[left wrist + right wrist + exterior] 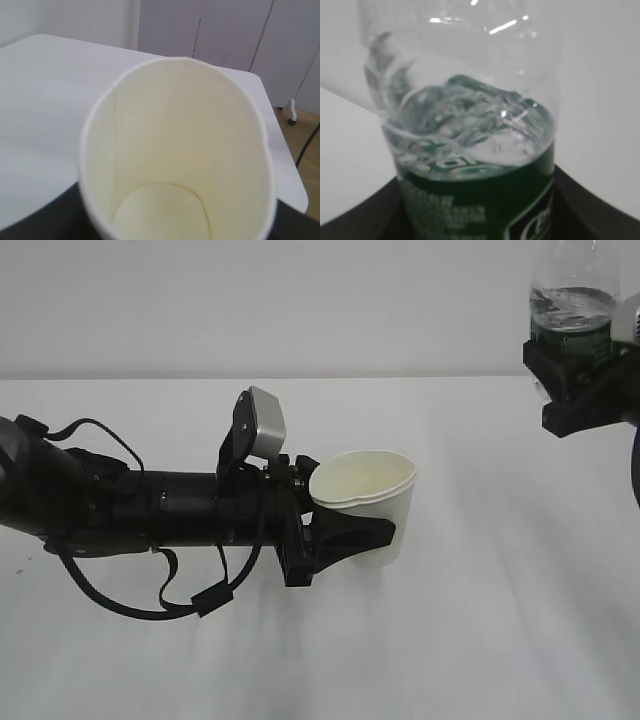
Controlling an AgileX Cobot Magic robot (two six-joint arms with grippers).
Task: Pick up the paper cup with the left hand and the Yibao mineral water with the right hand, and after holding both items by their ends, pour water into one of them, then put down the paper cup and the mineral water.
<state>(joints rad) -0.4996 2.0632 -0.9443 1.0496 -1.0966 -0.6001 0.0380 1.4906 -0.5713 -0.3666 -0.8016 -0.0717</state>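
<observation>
Cup: paper cup [372, 502] sits pinched in the left hand [335, 537], just above the white worktop [470, 640]; it's lifted clear. Rim squeezed to an oval; left wrist view shows a dry cream inside, no water in it.
Bottle: Yibao mineral water [572, 302] is held upright high at the right edge of the exterior view, well apart from the cup. Green label band sits right at the grip, some water above it. Neck and mouth are cut off by the frame.
Left fingers: clamped on the cup's sides near mid-height, black pads [350, 536] wrapped on the wall.
Right fingers: right hand [585, 375] closed on the bottle at the label, dark pads visible either side in the right wrist view.
Step (my read): both items held, pour not begun.
How to do it well: bring the bottle mouth over the cup opening before tilting. Tilt slowly, since the water is sloshing. Aim for the long axis of the oval rim. Don't squeeze the cup harder, or the wall may buckle.
Risk: spill on the worktop if tilt starts before alignment.
</observation>
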